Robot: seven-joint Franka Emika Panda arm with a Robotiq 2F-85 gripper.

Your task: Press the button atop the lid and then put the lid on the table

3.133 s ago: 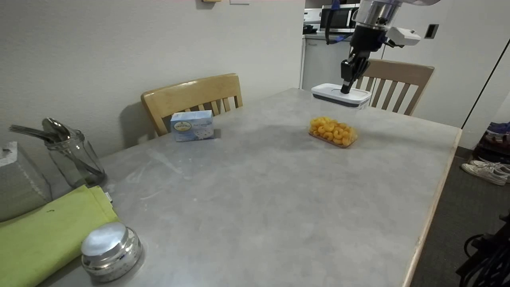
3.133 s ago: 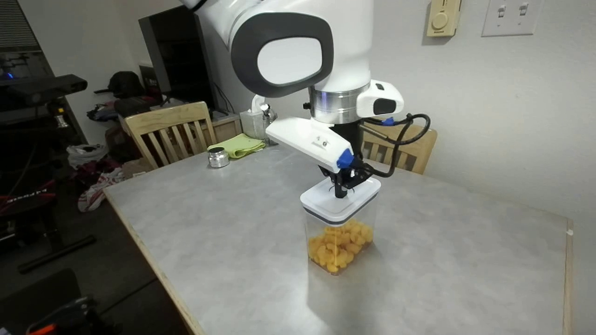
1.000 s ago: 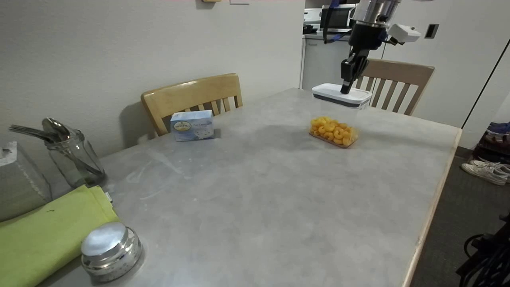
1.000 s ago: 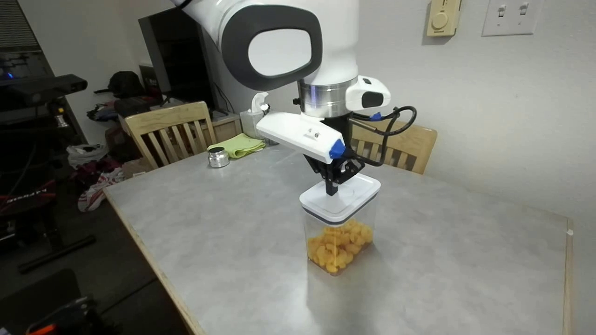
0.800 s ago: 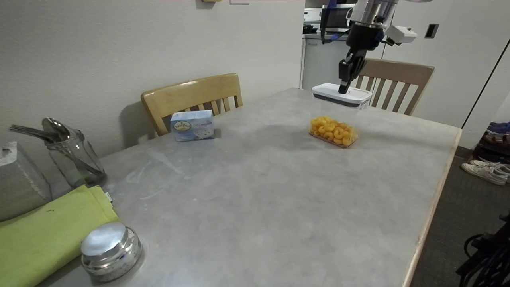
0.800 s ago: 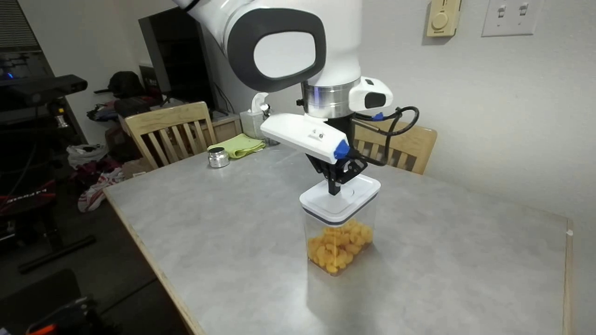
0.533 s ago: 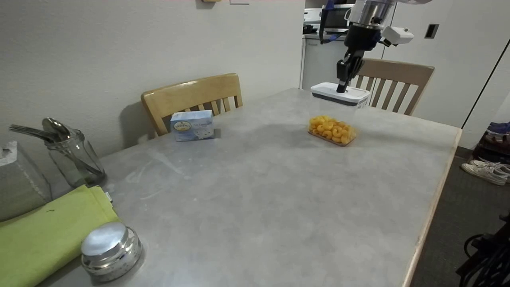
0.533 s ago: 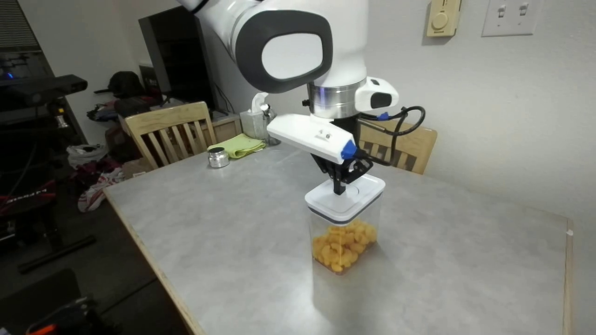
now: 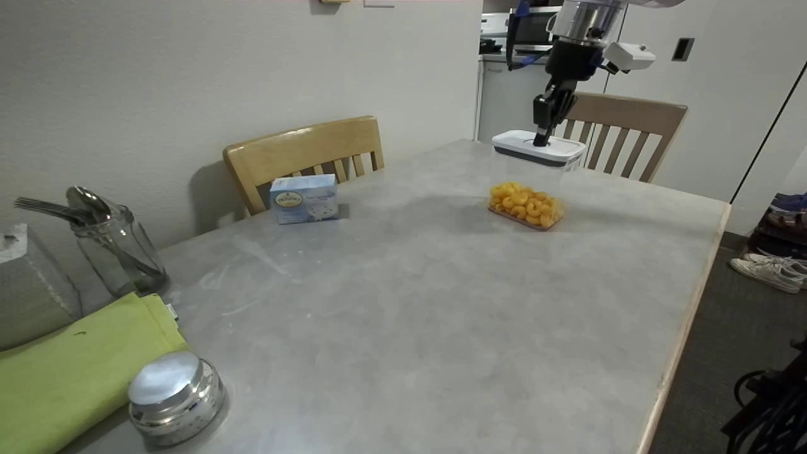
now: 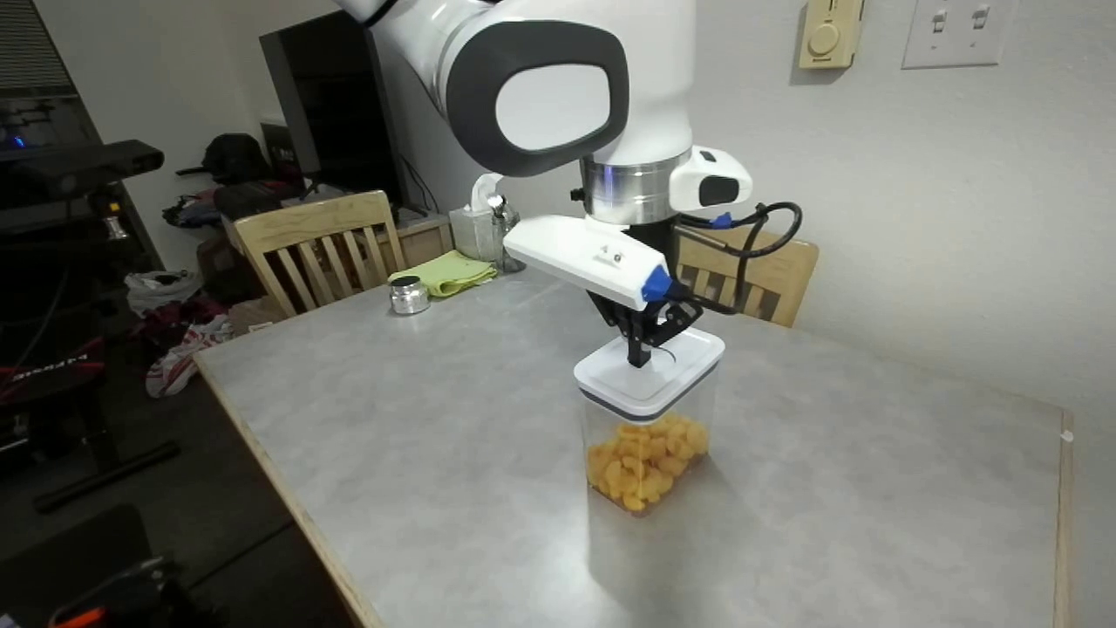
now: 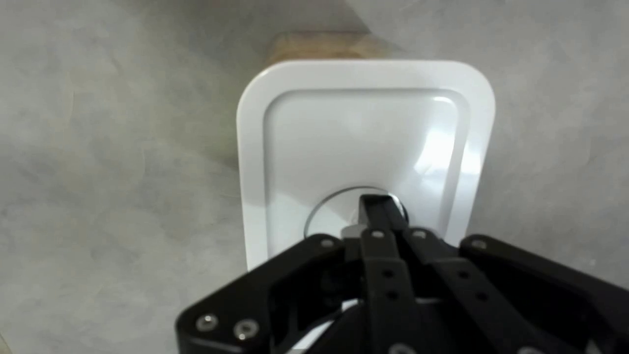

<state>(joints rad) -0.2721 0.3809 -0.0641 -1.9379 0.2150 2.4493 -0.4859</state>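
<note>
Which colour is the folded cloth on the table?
Yellow-green; the cloth shows best in an exterior view.

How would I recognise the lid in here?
On the big grey table stands a clear container holding yellow-orange pieces. Capping it, under the black gripper, is the lid: flat, white and round-cornered, unlike the see-through walls below.

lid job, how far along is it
Done: the approach, with the shut gripper down at the lid. In hand: apparently the press, fingertips over the round button; whether it is down I can't tell. Left: opening the gripper and rising away from the lid, which stays on the clear container.
</note>
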